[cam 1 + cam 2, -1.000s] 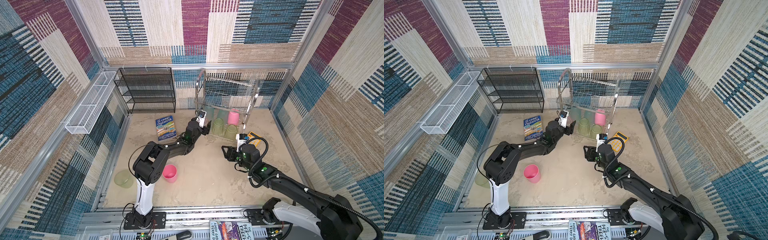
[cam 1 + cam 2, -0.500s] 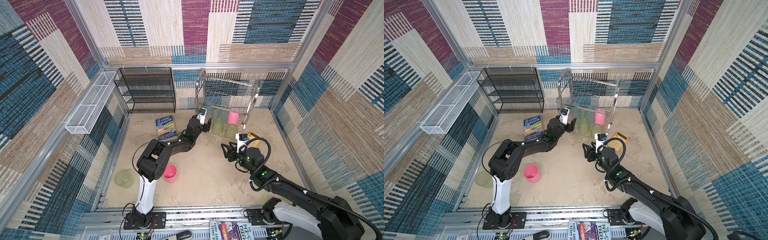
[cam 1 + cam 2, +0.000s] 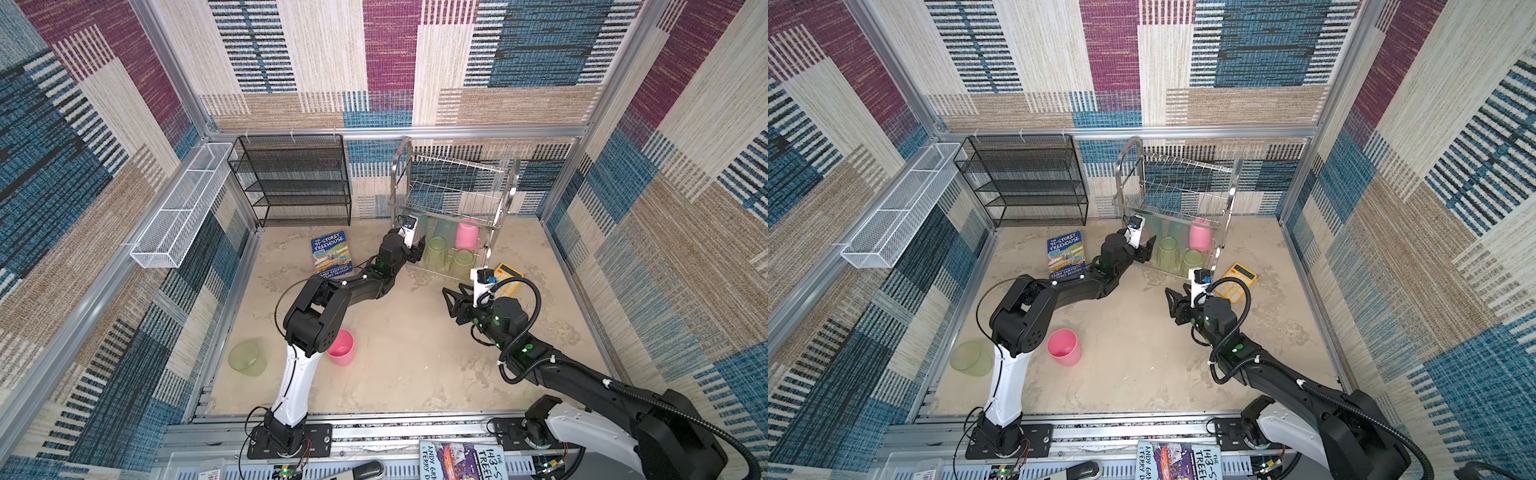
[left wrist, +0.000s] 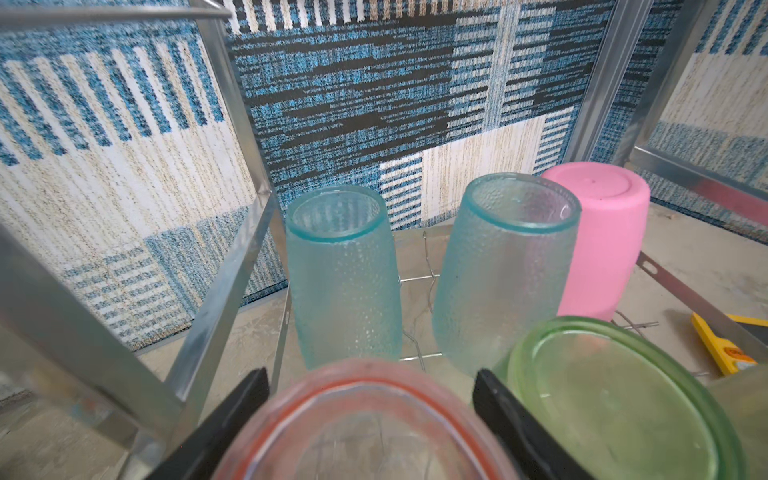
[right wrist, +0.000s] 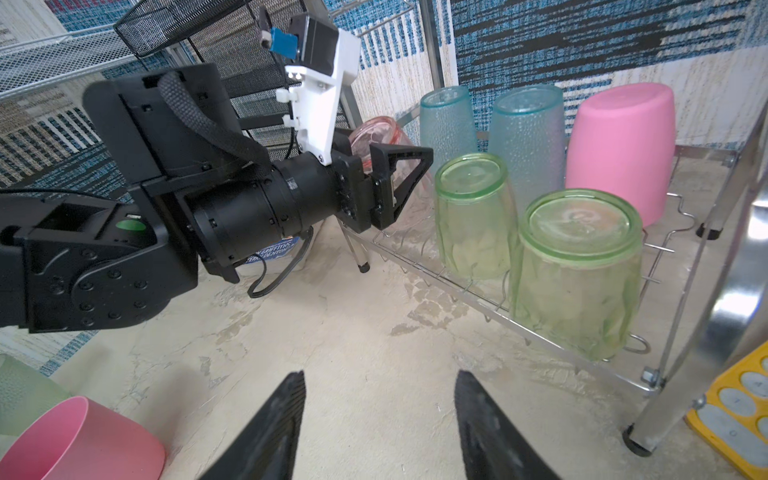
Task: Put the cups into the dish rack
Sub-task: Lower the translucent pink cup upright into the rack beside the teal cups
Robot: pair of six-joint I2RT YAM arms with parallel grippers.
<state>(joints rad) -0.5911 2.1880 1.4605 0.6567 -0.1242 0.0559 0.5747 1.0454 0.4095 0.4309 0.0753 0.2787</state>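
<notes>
Clamped on the salmon-pink cup, my left gripper has reached deeper into the dish rack's lower tier, while my empty right gripper has turned slightly in place.

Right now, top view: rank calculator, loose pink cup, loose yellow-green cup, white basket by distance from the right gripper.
From the right gripper:
1. calculator, just to its right
2. pink cup, lower left of it
3. yellow-green cup, farther left, same row
4. white basket, far left, mounted up high
</notes>
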